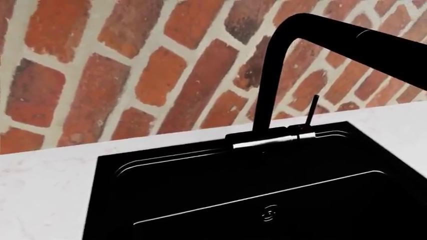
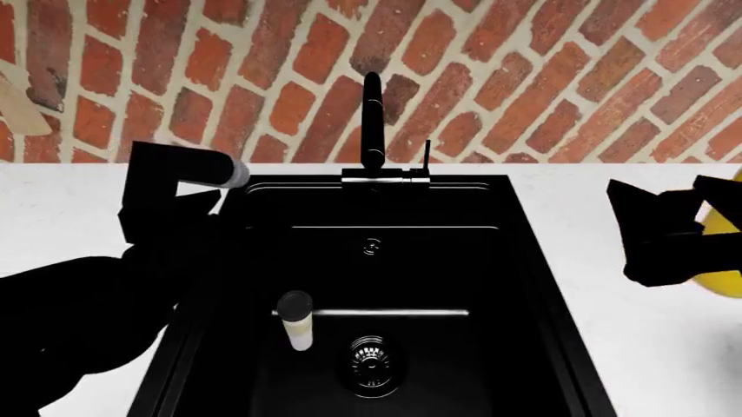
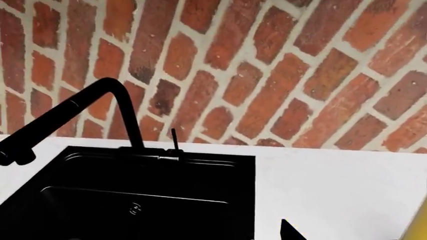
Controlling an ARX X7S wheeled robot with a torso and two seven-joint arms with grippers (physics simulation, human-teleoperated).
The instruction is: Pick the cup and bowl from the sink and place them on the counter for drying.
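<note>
Two black arms poised over a kitchen worktop, neither one holding anything that can be seen. At far left, the flat white, faintly marbled counter (image 2: 58,200), backed by a red brick wall (image 2: 522,78). Next, the left gripper (image 2: 186,201), a dark mass hanging above the left rim of the black rectangular recessed sink (image 2: 475,261); impossible to tell from any view whether clenched or released, the jaws being lost against the black basin. Further right, down on the basin floor, the small cream-white cup (image 2: 297,320) with its flat dark lid, close to the left wall and just beside the round metal drain (image 2: 371,359), apparently upright though hard to be sure from overhead. Behind, at the centre of the back rim, the tall black faucet (image 2: 373,122). No sign of the bowl in the basin. At far right, the right gripper (image 2: 656,233), well clear of the basin and hovering over the counter next to the yellow bowl (image 2: 728,252); again no telling whether spread or closed. By judgement, a later step: the approach to the cup, the bowl already out of the sink and over at the right counter. Called for next: lowering the left gripper into the basin, jaws spread either side of the cup's body below the lid, without knocking it over or striking the sink wall.
</note>
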